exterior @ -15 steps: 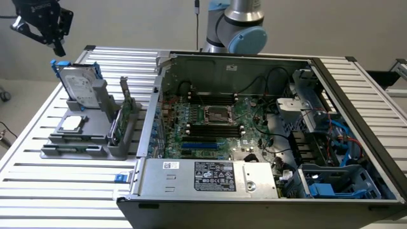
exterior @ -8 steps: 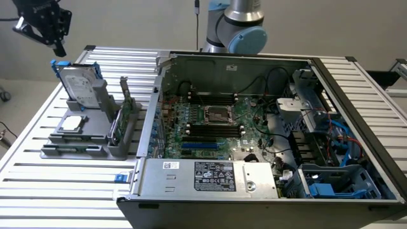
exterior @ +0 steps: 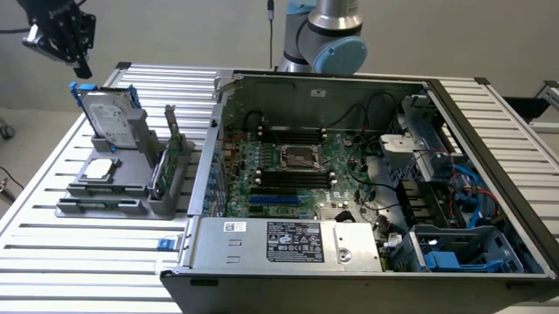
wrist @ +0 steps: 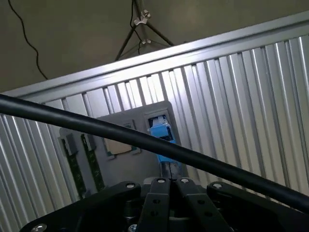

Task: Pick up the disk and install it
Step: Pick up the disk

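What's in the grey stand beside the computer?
The disk stands upright, a square chip lies flat, green cards stand on edge. The disk's lower end is hidden inside the stand.

Looks like a robotics lab or test workshop, not a home or office. Shows in the worktop (exterior: 78, 261) of ribbed aluminium slats, the robot arm (exterior: 328, 39) rising at its far side, and the opened computer case (exterior: 288, 245) lying there with its circuit board (exterior: 297, 163) bare. Shows too in the grey holder (exterior: 105, 208) keeping the disk (exterior: 109, 118) upright beside other parts, the tripod (wrist: 140, 20) past the worktop's edge, and the plain bare wall (exterior: 175, 33).
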Action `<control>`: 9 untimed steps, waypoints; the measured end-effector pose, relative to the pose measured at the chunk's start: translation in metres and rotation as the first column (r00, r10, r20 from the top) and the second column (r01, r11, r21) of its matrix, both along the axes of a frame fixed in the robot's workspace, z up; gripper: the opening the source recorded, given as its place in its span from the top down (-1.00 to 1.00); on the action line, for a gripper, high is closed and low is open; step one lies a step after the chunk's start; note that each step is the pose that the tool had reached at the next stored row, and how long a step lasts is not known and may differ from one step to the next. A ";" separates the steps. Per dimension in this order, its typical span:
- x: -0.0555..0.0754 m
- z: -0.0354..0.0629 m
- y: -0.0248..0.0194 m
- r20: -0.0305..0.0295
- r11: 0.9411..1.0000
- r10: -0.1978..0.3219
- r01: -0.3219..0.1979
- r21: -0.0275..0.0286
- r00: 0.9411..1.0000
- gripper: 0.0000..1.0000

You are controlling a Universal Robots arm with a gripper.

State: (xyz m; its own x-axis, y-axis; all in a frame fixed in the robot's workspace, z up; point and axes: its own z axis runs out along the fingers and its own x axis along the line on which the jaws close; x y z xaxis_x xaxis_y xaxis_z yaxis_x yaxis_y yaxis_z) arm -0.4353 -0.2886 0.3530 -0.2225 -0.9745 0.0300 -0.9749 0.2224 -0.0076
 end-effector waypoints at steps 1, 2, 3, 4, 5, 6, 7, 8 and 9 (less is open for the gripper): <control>0.000 -0.0002 0.0000 0.000 1.000 0.018 -0.018 0.000 1.000 0.79; 0.000 -0.0004 0.0000 0.000 0.999 0.035 -0.035 0.001 0.999 0.79; 0.000 -0.0005 0.0001 0.000 0.999 0.053 -0.053 0.002 0.999 0.79; 0.000 -0.0007 0.0000 0.000 0.998 0.069 -0.069 0.002 0.998 0.79; 0.000 -0.0007 0.0000 0.000 0.997 0.083 -0.083 0.002 0.997 0.79; 0.000 -0.0007 0.0000 -0.001 0.996 0.095 -0.095 0.002 0.996 0.79; 0.000 -0.0007 0.0001 -0.001 0.994 0.105 -0.105 0.003 0.994 0.79; 0.000 -0.0007 0.0003 -0.002 0.993 0.115 -0.115 0.003 0.993 0.79; 0.000 -0.0008 0.0006 -0.003 0.992 0.125 -0.125 0.003 0.992 0.79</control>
State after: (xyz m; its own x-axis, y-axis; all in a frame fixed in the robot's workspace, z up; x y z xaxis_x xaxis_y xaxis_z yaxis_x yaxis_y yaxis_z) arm -0.4353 -0.2881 0.3522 -0.0993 -0.9947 0.0280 -0.9951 0.0992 -0.0041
